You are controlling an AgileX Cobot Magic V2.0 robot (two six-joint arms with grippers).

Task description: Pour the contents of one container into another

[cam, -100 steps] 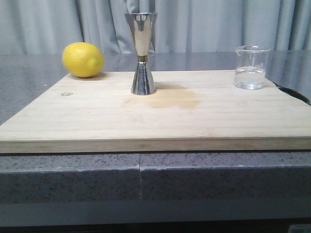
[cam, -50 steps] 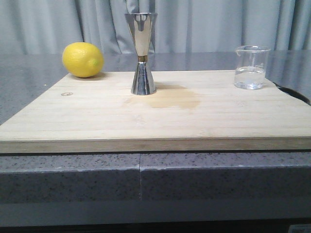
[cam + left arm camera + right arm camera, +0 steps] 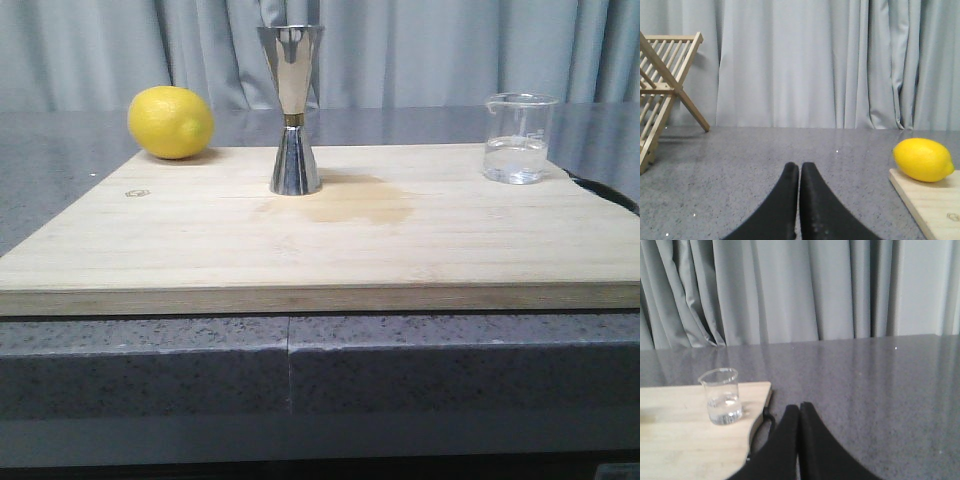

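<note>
A small clear glass beaker [image 3: 518, 138] with a little clear liquid stands upright at the far right of the wooden board [image 3: 320, 250]; the right wrist view shows the beaker [image 3: 722, 396] near the board's corner. The tall steel jigger [image 3: 292, 110] with a gold waist band stands upright at the board's middle back. My right gripper [image 3: 799, 407] is shut and empty over the grey counter, beside the board and short of the beaker. My left gripper [image 3: 799, 166] is shut and empty over the counter, off the board's left edge. Neither gripper shows in the front view.
A yellow lemon [image 3: 171, 122] lies on the board's back left corner, the lemon [image 3: 923, 159] also showing in the left wrist view. A damp stain [image 3: 352, 203] marks the board beside the jigger. A wooden dish rack [image 3: 665, 90] stands on the counter far left. Grey curtains hang behind.
</note>
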